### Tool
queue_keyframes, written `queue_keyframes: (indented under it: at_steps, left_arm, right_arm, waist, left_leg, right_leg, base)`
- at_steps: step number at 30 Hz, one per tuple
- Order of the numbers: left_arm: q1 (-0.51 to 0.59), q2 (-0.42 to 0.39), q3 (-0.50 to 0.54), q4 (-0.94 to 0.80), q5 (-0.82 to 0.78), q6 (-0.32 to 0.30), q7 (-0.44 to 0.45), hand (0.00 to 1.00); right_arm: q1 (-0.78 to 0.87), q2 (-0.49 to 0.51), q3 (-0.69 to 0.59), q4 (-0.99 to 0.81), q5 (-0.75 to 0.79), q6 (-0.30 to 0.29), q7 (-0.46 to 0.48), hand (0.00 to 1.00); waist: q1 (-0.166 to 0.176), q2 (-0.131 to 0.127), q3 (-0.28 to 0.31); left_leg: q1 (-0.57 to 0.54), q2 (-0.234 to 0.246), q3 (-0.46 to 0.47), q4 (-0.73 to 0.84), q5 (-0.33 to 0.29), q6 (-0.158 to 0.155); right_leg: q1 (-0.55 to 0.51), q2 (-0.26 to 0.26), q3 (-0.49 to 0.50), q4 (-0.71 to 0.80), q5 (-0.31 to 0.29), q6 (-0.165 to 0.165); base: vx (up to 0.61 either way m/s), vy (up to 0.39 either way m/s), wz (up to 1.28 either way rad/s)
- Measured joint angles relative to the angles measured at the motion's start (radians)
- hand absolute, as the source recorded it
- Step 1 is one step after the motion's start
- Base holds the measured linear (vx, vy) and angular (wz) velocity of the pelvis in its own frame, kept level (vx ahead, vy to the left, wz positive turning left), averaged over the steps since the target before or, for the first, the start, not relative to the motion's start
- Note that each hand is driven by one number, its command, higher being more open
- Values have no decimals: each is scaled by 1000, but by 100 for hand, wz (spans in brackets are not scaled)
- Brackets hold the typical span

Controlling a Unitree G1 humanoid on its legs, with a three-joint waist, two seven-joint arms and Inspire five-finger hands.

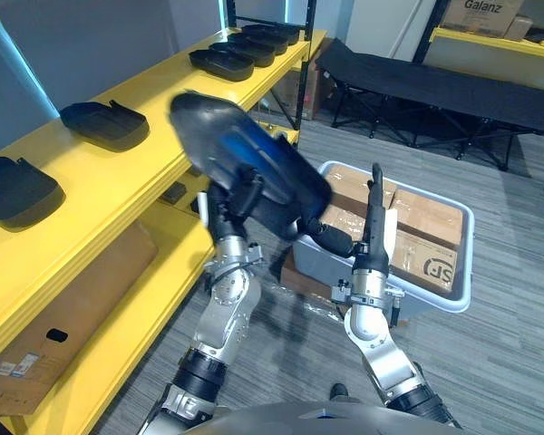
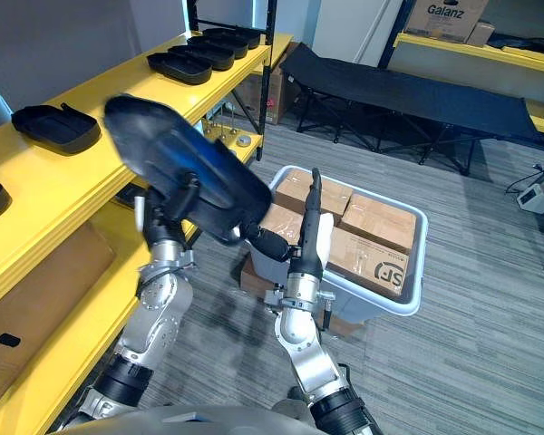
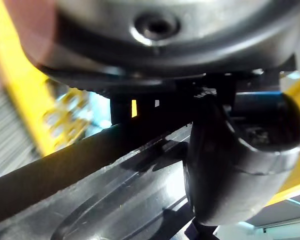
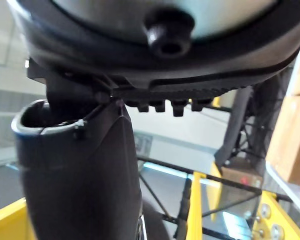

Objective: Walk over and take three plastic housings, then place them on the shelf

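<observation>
Far L, a yellow shelf (image 1: 127,172) carries a row of black plastic housings (image 1: 104,124) on its top level. Just R of its front edge the left hand (image 1: 228,201) is clenched on the lower part of one more black housing (image 1: 245,163), raised & tilted in the air, w/ the thumb pressed against it in the left wrist view. R of that, the right hand (image 1: 374,227) stands upright w/ fingers straight, grasping nothing, in front of a grey bin (image 1: 455,292) on the floor packed w/ cardboard boxes (image 1: 426,222).
</observation>
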Motion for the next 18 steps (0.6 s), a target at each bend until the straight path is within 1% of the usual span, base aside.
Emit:
queue_keyframes:
  at_steps: [2,4,6,7,8,10,11,12,13,14,15,16,17,18]
  left_arm:
    - [8,-1,45,-14,119,1,70,0]
    - [7,2,118,-43,277,5,152,0]
    - [7,12,140,-67,378,26,196,0]
    - [7,18,139,-70,423,34,207,0]
    - [7,22,138,-71,448,41,210,0]
    - [7,41,120,-69,480,52,205,0]
    - [8,45,115,-68,480,52,201,0]
    - [9,52,110,-60,480,47,191,0]
    - [17,61,108,-51,474,34,176,0]
    - [21,66,109,-40,468,16,170,0]
    - [35,72,115,-23,462,-14,155,0]
    - [61,77,118,-21,448,-46,129,0]
    - [75,80,117,-22,434,-62,115,0]
    - [102,83,118,-23,406,-91,83,0]
  right_arm:
    - [20,-1,-5,11,48,3,14,100]
    - [54,-1,-15,25,173,5,41,100]
    - [78,0,-27,39,252,-2,86,100]
    - [87,-1,-27,39,298,-24,116,100]
    - [87,-3,-25,39,331,-38,142,100]
    - [86,-2,-24,32,432,-114,244,100]
    - [85,0,-24,25,458,-129,272,100]
    - [83,0,-24,11,496,-150,321,100]
    - [83,-1,-26,-12,519,-153,355,100]
    - [82,-1,-31,-16,519,-153,368,100]
    - [83,-1,-45,-19,517,-152,390,100]
    - [90,0,-71,-19,517,-140,408,100]
    - [96,0,-89,-19,517,-127,415,100]
    - [114,0,-130,-19,517,-99,426,100]
  waist:
    - [0,-2,1]
    - [5,-3,1]
    - [14,-3,1]
    - [17,-3,1]
    - [16,-3,1]
    - [14,-4,1]
    - [13,-4,1]
    - [9,-5,1]
    - [3,-5,0]
    - [-1,-6,0]
    - [-5,-7,0]
    - [-8,-7,0]
    - [-7,-8,0]
    - [-5,-7,0]
  left_leg:
    - [7,0,0,-9,3,0]
    - [7,0,0,-11,2,0]
    - [7,0,0,-11,2,-1]
    - [7,0,0,-11,2,-1]
    - [7,0,0,-10,2,-1]
    - [7,0,2,-11,2,-1]
    - [7,0,2,-11,1,-1]
    - [7,0,4,-11,1,-1]
    - [8,0,6,-11,1,-1]
    - [8,0,7,-12,1,-1]
    - [9,0,9,-13,1,-1]
    - [10,0,13,-15,1,-1]
    - [10,0,15,-16,0,-1]
    - [11,0,20,-19,0,-1]
  right_leg:
    - [3,0,-1,0,-2,-1]
    - [3,0,-1,0,-3,0]
    - [3,0,-2,0,-3,2]
    - [3,0,-2,0,-2,3]
    - [3,0,-1,0,-2,3]
    - [2,0,0,0,-2,3]
    - [1,0,0,0,-2,3]
    - [0,0,2,0,-2,3]
    - [0,1,4,0,-1,3]
    - [-1,1,5,0,-1,3]
    - [-2,1,7,0,-1,3]
    - [-4,1,11,-1,-1,4]
    - [-6,1,14,-1,-1,5]
    - [-9,1,18,-2,0,5]
  base:
    - [0,0,0]
    - [0,0,0]
    - [0,0,0]
    - [0,0,0]
    - [0,0,0]
    - [0,0,0]
    - [0,0,0]
    - [-4,7,-3]
    - [-6,7,-4]
    - [-8,6,-4]
    - [-9,5,-6]
    - [-8,6,-7]
    - [-5,6,-9]
    - [-1,5,-7]
